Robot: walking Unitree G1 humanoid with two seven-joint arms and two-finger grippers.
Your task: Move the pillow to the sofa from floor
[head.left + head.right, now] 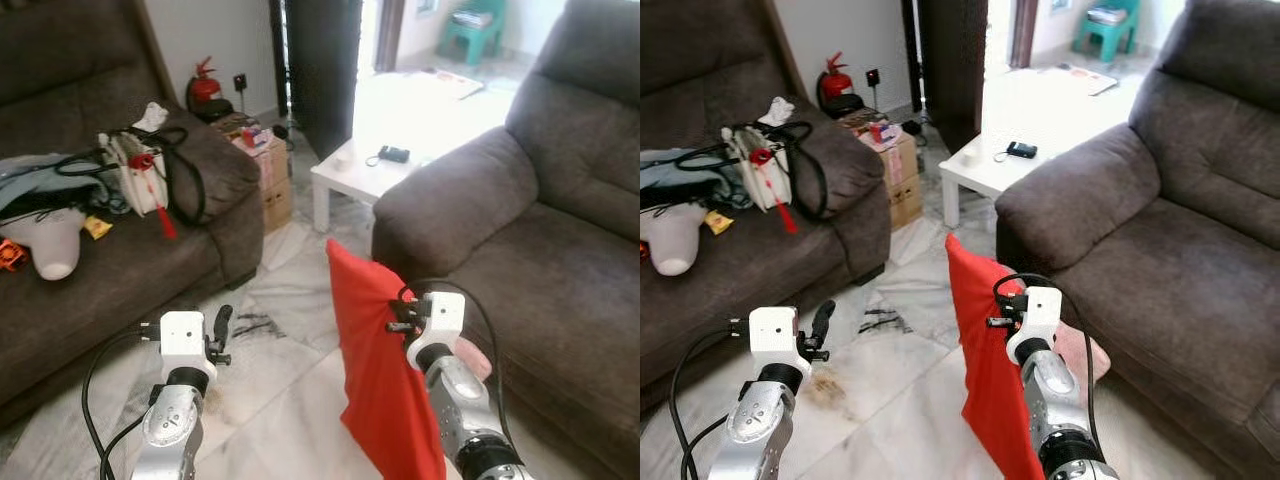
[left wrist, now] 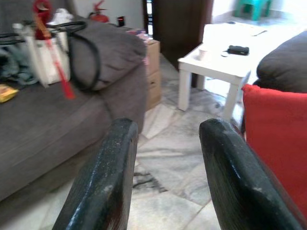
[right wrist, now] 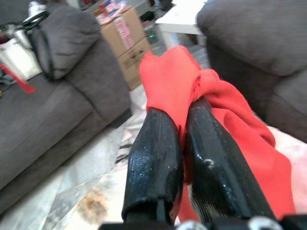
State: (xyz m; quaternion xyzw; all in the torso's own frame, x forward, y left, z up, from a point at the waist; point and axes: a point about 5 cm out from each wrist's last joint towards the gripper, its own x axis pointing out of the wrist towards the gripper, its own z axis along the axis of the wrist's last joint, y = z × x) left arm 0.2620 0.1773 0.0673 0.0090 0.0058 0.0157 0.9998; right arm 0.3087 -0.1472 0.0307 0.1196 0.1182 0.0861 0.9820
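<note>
My right claw (image 3: 184,143) is clamped on a pinch of the red pillow (image 1: 375,370), which hangs off the floor just beside the sofa (image 1: 560,270) on my right. My left claw (image 2: 165,167) hovers with its fingers apart, holding nothing. The grip takes only a fold of cloth, so a quick swing could tear it loose. Farther off, the white table (image 1: 385,160) stands between both sofas.

two dark grey sofas (image 1: 560,250) flank a marble floor (image 1: 290,390) and white table (image 1: 365,170).
</note>
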